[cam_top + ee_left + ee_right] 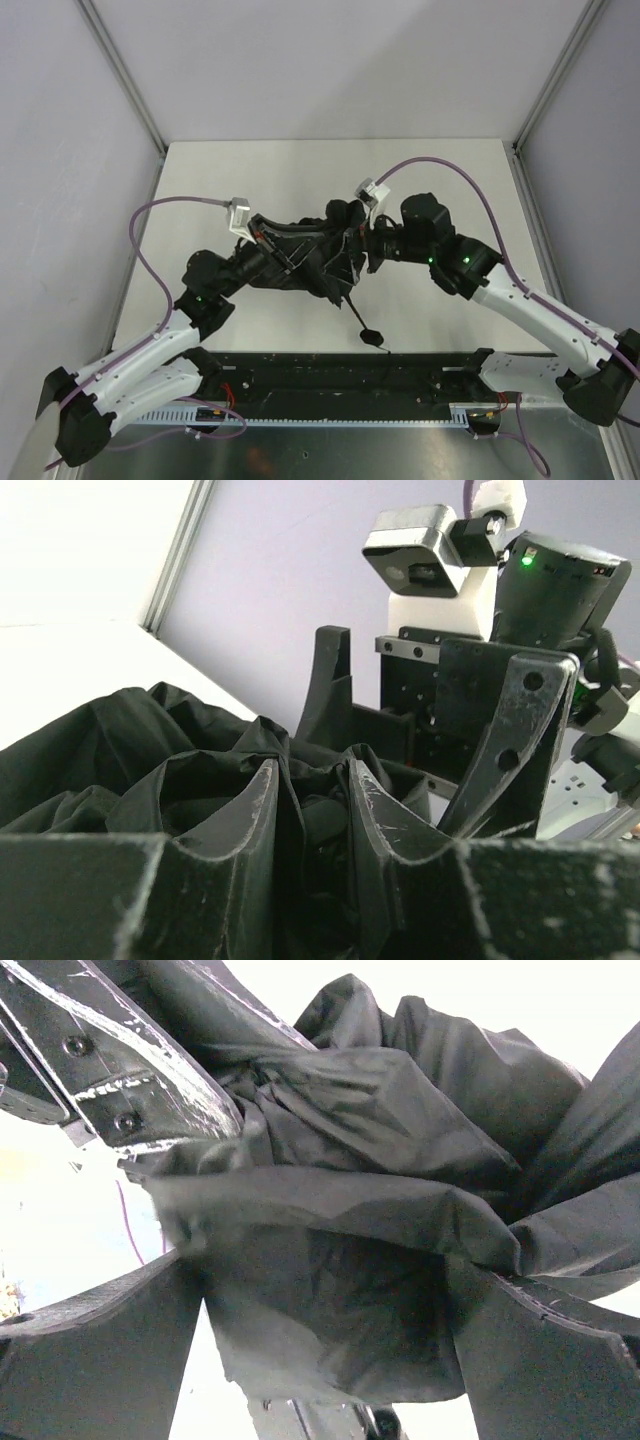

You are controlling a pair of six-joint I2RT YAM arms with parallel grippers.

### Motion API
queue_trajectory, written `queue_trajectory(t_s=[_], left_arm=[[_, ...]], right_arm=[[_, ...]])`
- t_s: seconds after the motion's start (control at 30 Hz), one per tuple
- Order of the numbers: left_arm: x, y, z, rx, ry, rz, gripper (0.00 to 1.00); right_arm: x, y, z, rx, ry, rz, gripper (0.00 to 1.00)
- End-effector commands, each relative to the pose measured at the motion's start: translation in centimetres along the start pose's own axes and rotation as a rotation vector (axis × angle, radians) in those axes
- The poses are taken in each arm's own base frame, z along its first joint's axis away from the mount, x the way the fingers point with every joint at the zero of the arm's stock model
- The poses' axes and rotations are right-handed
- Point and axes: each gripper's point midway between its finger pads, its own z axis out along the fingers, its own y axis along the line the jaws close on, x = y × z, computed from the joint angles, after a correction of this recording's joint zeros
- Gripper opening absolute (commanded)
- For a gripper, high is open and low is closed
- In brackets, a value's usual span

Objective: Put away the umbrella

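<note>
The umbrella (pixel 305 262) hangs as a crumpled black bundle above the table (pixel 250 170), just beyond the middle of the black mounting rail (pixel 350 372) that runs along the near edge. Its thin shaft (pixel 352 312) slants back toward the rail, and the small knob handle (pixel 371 337) ends just short of it.

The left gripper (pixel 310 815) comes in from the rail's left end. It is partly closed, with folds of canopy pinched between its scratched fingers (pixel 252 810). The right gripper (pixel 320 1360) comes from the rail's right end. Its claw is spread wide, with loose fabric hanging in the gap but nothing clamped (the left wrist view shows its two fingers standing well apart).

The step in hand looks like gathering the loose canopy into a tighter bundle, with the right claw about to take a fresh hold. To do it well, the left grip should stay firm as the anchor. The right fingers should then close on a thick fold, not on a single thin layer, which would slip out. They should also catch the cloth on the side away from the rail, clear of the left fingers, so the two claws do not collide. The shaft and knob are best left free on the rail side, because pulling against them could drag the whole bundle sideways.
</note>
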Motion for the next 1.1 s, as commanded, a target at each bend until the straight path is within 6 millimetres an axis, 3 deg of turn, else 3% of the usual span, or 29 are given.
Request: queue_trajectory(t_s=[0.0, 0.2, 0.3, 0.33, 0.43, 0.47, 0.6, 0.63, 0.73, 0.83, 0.87, 0.9, 1.0, 1.07], left_arm=[[-5.1, -4.6, 0.8, 0.145, -0.121, 0.001, 0.0], [-6.0, -6.0, 0.7, 0.185, -0.135, -0.045, 0.0], [-6.5, -6.9, 0.5, 0.212, -0.14, -0.063, 0.0], [-6.6, -7.2, 0.4, 0.219, -0.14, -0.067, 0.0], [-6.7, -7.8, 0.4, 0.242, -0.135, -0.082, 0.0], [-6.6, -7.9, 0.4, 0.247, -0.132, -0.088, 0.0], [-6.4, -8.3, 0.5, 0.262, -0.118, -0.102, 0.0], [-6.4, -8.3, 0.5, 0.264, -0.116, -0.103, 0.0], [-6.4, -8.5, 0.3, 0.274, -0.112, -0.098, 0.0], [-6.4, -8.9, 0.1, 0.285, -0.108, -0.104, 0.01], [-6.7, -8.9, -0.1, 0.287, -0.107, -0.125, 0.07], [-6.8, -9.0, -0.5, 0.29, -0.102, -0.159, 0.2], [-7.6, -9.5, -1.7, 0.304, -0.093, -0.193, 0.67], [-8.0, -9.4, -2.5, 0.283, -0.087, -0.184, 0.86]], right_arm=[[-2.4, 1.4, 1.4, -0.074, -0.098, -0.105, 0.99], [-2.3, 3.4, 3.2, -0.223, -0.137, -0.113, 0.99], [-2.0, 3.4, 3.7, -0.244, -0.133, -0.116, 0.92], [-2.0, 3.6, 3.7, -0.264, -0.135, -0.121, 0.86], [-1.9, 4.7, 3.9, -0.334, -0.139, -0.127, 0.5], [-1.9, 5.0, 4.0, -0.358, -0.137, -0.128, 0.44], [-1.4, 5.5, 4.3, -0.4, -0.124, -0.124, 0.5], [-1.4, 5.7, 4.4, -0.406, -0.124, -0.124, 0.45], [-1.3, 6.0, 4.1, -0.421, -0.128, -0.124, 0.13], [-1.5, 5.9, 3.4, -0.414, -0.155, -0.126, 0.02], [-1.5, 5.6, 3.0, -0.399, -0.168, -0.119, 0.01], [-1.6, 5.1, 2.5, -0.386, -0.181, -0.112, 0.0], [-1.6, 4.0, 0.9, -0.363, -0.203, -0.08, 0.0], [-1.6, 3.8, -0.1, -0.364, -0.22, -0.072, 0.0]])
